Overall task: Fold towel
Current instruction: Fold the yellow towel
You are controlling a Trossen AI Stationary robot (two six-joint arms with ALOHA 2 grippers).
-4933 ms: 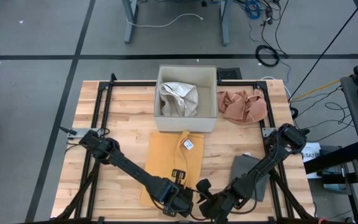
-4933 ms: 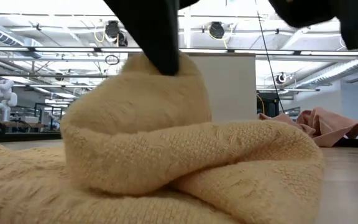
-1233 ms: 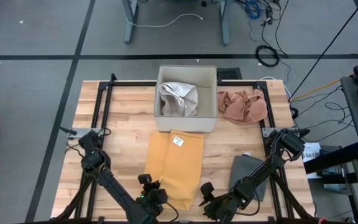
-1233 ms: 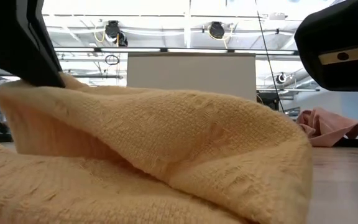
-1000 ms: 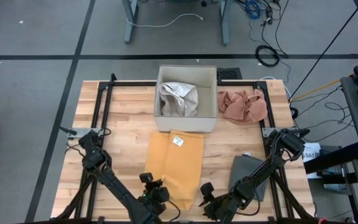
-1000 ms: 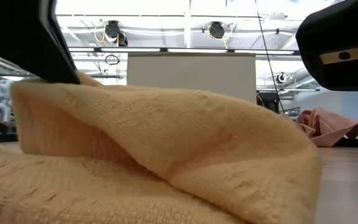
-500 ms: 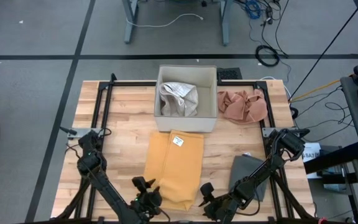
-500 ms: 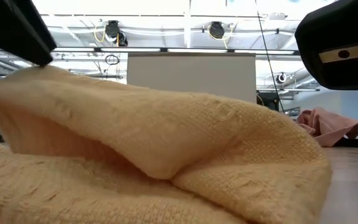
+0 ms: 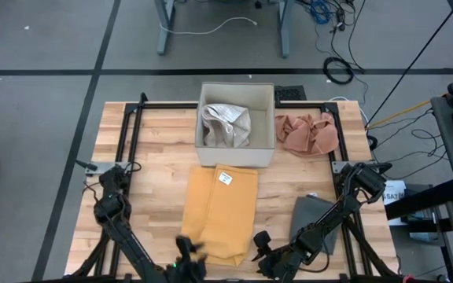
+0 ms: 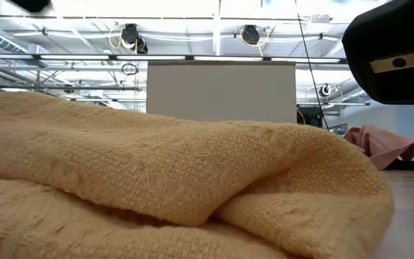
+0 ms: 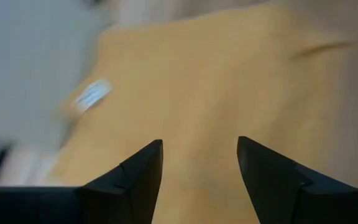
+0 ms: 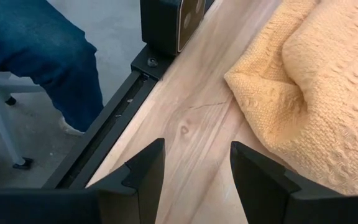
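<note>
The left gripper [image 11: 199, 165] hangs just off the towel's near left corner, at about 7 o'clock on the table, its two dark fingers [image 11: 132, 180] spread apart with nothing between them; past them lies only yellow weave. The right gripper [image 12: 192, 163] sits at about 5 o'clock, low over bare wood just beside the towel's near right corner, its fingers [image 12: 263, 180] likewise parted and empty. The yellow towel [image 9: 220, 214] lies folded in a long strip down the middle of the wooden table [image 9: 156, 149], a white tag [image 9: 226, 178] showing at its far end, its near edge bunched in a soft roll. At 12 o'clock stands a box [image 9: 237, 94] holding a pale cloth [image 9: 225, 126]; a pink cloth [image 9: 308, 134] lies at 1 o'clock and a grey cloth [image 9: 311, 216] at 4 o'clock. A person's leg in jeans [image 12: 36, 50] shows beyond the table edge.
</note>
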